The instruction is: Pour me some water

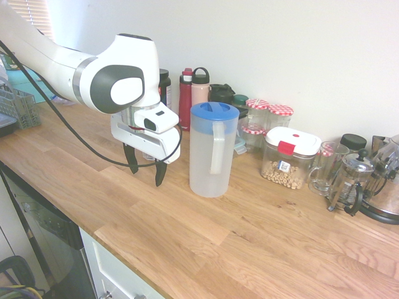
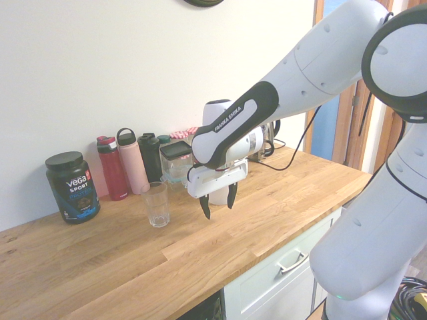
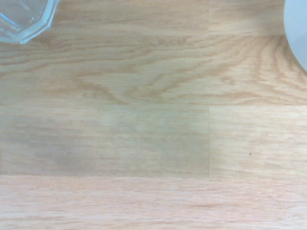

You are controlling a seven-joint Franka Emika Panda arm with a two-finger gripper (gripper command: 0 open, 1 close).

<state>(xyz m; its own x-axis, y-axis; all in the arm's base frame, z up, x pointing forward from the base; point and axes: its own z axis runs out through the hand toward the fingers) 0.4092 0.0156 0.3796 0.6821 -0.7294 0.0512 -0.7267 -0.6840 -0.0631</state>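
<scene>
With the empty hand (image 1: 144,174) spread wide beside it, the lidded jug (image 1: 211,152) could be toppled by a sideways bump.

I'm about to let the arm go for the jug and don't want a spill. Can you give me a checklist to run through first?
1. White two-finger gripper open and holding nothing: ok.
2. Tall frosted plastic jug upright on the wooden counter: ok.
3. Blue lid sitting on the jug: ok. Whether its spout is open for pouring: cannot tell.
4. Clear glass tumbler upright, ready to receive water: ok.
5. Fingers around the jug's handle: not ok, they are beside the jug.
6. Enough water in the jug: cannot tell, no level shows through the frosted wall.
</scene>
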